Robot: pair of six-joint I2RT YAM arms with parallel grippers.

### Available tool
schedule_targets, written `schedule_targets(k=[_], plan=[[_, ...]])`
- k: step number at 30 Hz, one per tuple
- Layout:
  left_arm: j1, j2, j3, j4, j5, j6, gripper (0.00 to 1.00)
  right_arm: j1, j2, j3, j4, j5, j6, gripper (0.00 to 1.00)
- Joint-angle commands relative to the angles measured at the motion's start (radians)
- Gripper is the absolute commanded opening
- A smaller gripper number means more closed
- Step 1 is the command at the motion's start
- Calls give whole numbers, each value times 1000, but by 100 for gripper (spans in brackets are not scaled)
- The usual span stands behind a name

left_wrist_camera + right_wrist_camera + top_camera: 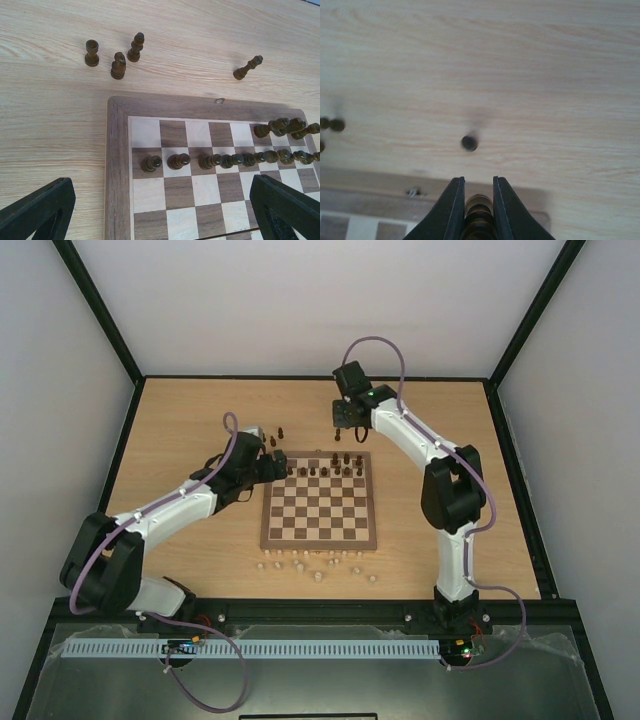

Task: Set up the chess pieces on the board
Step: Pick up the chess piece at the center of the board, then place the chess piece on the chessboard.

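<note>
Step in hand: pick-up of one of the loose chess pieces. Your right hand (478, 182) is clamped shut on a dark piece (479, 222), out past the far border of the board (320, 522). Only its ringed body shows between the fingers, so I can't tell which piece it is, nor whether it's off the counter (200, 420) yet.

Board state: the pawn row (227, 161) is filled across the second rank. The back-rank pieces (280, 127) number only a few, bunched at the right end in the top view. The rest of that rank is empty squares.

Next move, my read: lift clear, bring it back over the far border, and lower it upright onto a free back-rank square. Work out what the piece is before you pick the square.

In the way:
- The pawns sit tight together just in front of the target rank. Come in from the far side and straight down, or the fingers will likely clip them.
- Your left hand (161, 195) hangs over the board's far-left corner, spread wide and holding nothing. It's near the empty squares, so pull it back if you're heading for that end.
- The other loose dark pieces (118, 66) stand on the counter just beyond the far border, and a stray one (469, 143) stands just ahead of your right fingers.

Pale pieces (318, 575) lie scattered on the counter off the near edge, well apart from all this.
</note>
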Motion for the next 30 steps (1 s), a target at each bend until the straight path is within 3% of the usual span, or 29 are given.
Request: schedule_targets(k=[1, 15, 30], plan=[[5, -32, -23, 10, 2, -11, 99, 61, -59, -51, -13, -32, -1, 7], [7, -55, -29, 10, -3, -12, 99, 133, -24, -123, 27, -101, 20, 7], [7, -50, -29, 13, -3, -10, 99, 158, 46, -137, 57, -76, 24, 7]])
